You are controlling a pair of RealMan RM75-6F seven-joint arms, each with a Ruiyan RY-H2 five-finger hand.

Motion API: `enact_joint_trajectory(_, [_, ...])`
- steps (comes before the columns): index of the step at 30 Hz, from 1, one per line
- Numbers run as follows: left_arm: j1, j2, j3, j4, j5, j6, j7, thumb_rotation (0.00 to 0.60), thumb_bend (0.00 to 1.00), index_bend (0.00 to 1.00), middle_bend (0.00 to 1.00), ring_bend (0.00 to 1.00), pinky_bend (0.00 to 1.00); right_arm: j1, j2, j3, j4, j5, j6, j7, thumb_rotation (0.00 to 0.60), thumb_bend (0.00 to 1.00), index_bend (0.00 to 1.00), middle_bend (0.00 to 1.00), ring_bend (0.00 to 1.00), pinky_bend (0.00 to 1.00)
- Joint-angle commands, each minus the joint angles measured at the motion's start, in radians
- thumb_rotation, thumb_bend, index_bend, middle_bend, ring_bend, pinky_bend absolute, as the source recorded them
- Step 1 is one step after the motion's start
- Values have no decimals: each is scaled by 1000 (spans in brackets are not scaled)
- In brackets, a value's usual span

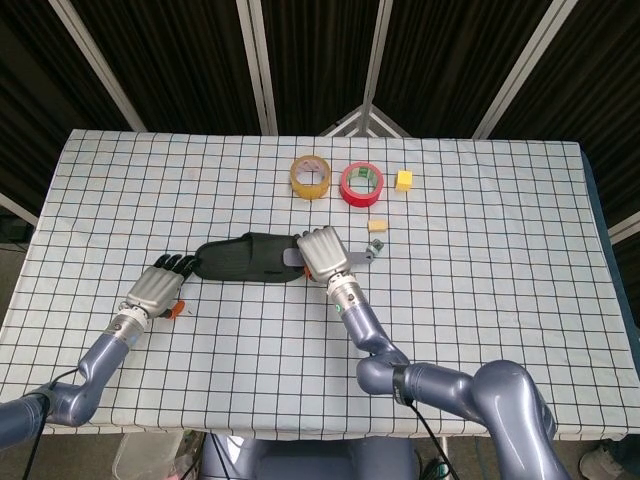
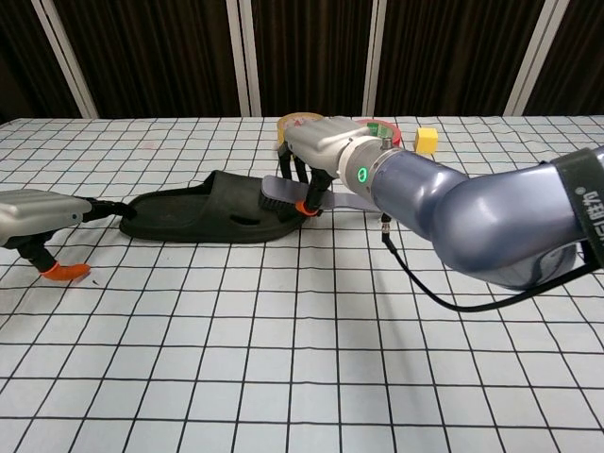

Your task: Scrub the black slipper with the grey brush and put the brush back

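Right hand (image 1: pixel 320 250) (image 2: pixel 321 146) grasps the grey plastic brush (image 2: pixel 283 193), fingers curled down over it, orange-tipped thumb under the head. Brush sits at the toe end of the black rubber slipper (image 1: pixel 245 259) (image 2: pixel 203 219), touching its right end; the flat grey handle sticks out to the right past the hand, toward the small grey-green block (image 1: pixel 372 250). In head view the brush is mostly hidden under the hand, only the head's end and part of the handle visible.

Slipper lies flat on the checked-cloth surface (image 1: pixel 480 250) (image 2: pixel 302 377), long axis left-right, near the middle-left of the cloth. Heel end points at the left hand.

Left hand (image 1: pixel 160 285) (image 2: pixel 38 212) lies low on the surface, holding nothing, dark fingers stretched out toward the slipper's heel and touching or just short of it, cannot tell which. Its orange thumb tip rests down on the cloth.

Farther back: yellowish-brown tape roll (image 1: pixel 311 176) (image 2: pixel 295 121) and red tape roll (image 1: pixel 361 184) just beside each other, well apart from the slipper. In chest view the red roll is mostly hidden behind the right hand. Yellow foam cube (image 1: pixel 404 179) (image 2: pixel 427 141) to the right of the red roll. Small pale yellow block (image 1: pixel 378 226) between red roll and grey-green block.
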Motion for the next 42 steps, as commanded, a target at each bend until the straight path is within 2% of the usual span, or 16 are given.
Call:
enact_joint_trajectory(1, [3, 6, 0, -18, 9, 17, 3, 569, 572, 0, 0, 0, 15, -12, 25, 3, -41, -10, 26, -7, 600, 596, 725, 606, 492, 472])
enact_joint_trajectory(6, [18, 17, -1, -59, 64, 73, -28, 571, 490, 0, 0, 0, 15, -23, 73, 3, -137, -23, 78, -56, 600, 597, 725, 606, 492, 472])
enact_joint_trajectory(13, [67, 68, 12, -143, 225, 224, -144, 548, 281, 0, 0, 0, 14, -56, 160, -9, -316, -9, 172, -165, 600, 597, 725, 606, 492, 472])
enact_joint_trajectory(18, [131, 151, 38, -233, 331, 374, -187, 536, 225, 0, 0, 0, 14, -109, 252, -44, -466, -2, 253, -236, 600, 597, 724, 606, 492, 472])
enact_joint_trajectory(23, [232, 224, 77, -297, 391, 536, -183, 526, 182, 0, 0, 0, 14, -175, 340, -91, -559, 26, 282, -247, 600, 597, 725, 606, 492, 472])
enact_joint_trajectory(27, [293, 249, 100, -304, 424, 625, -157, 521, 158, 0, 0, 0, 14, -215, 375, -125, -569, 52, 267, -223, 600, 597, 725, 606, 492, 472])
enact_joint_trajectory(32, [347, 253, 121, -313, 450, 686, -111, 520, 152, 0, 0, 0, 14, -252, 384, -174, -505, 61, 210, -171, 600, 598, 725, 606, 492, 472])
enact_joint_trajectory(42, [348, 222, 102, -306, 414, 627, -61, 523, 153, 0, 0, 0, 14, -285, 358, -208, -360, 28, 136, -83, 600, 597, 721, 606, 492, 472])
